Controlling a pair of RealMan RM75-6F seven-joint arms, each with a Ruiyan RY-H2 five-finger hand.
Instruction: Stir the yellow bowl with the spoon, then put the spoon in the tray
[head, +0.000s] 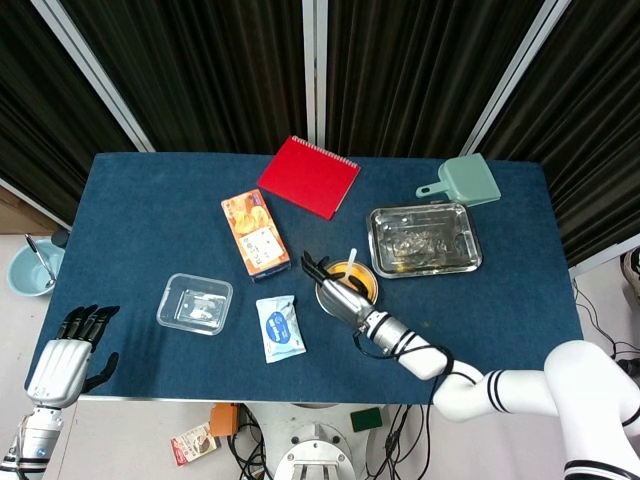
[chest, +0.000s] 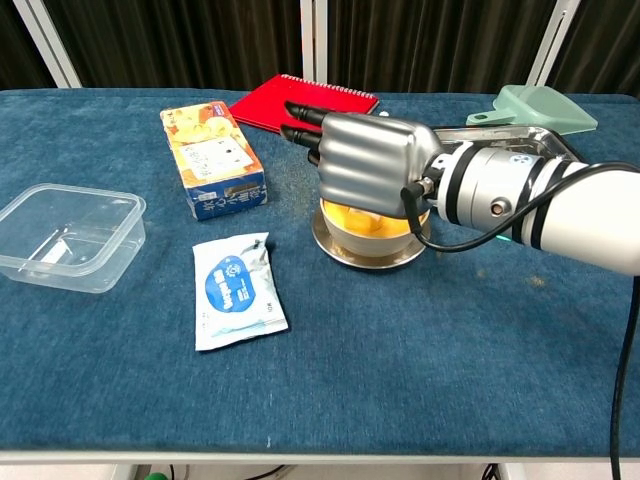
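The yellow bowl (head: 357, 281) (chest: 372, 229) sits on a small saucer in the middle of the blue table. My right hand (head: 333, 288) (chest: 362, 170) hangs over the bowl's left side and grips a white spoon (head: 350, 262), whose handle sticks up past the bowl; in the chest view the hand hides the spoon and most of the bowl. The steel tray (head: 425, 239) (chest: 520, 137) lies just right of the bowl. My left hand (head: 68, 348) hangs off the table's front left corner, fingers apart, holding nothing.
A red notebook (head: 309, 176), an orange box (head: 256, 233), a clear plastic container (head: 195, 303) and a white-blue sachet (head: 279, 327) lie left of the bowl. A green scoop (head: 461, 182) rests behind the tray. A blue cup (head: 30, 268) stands off the table at left.
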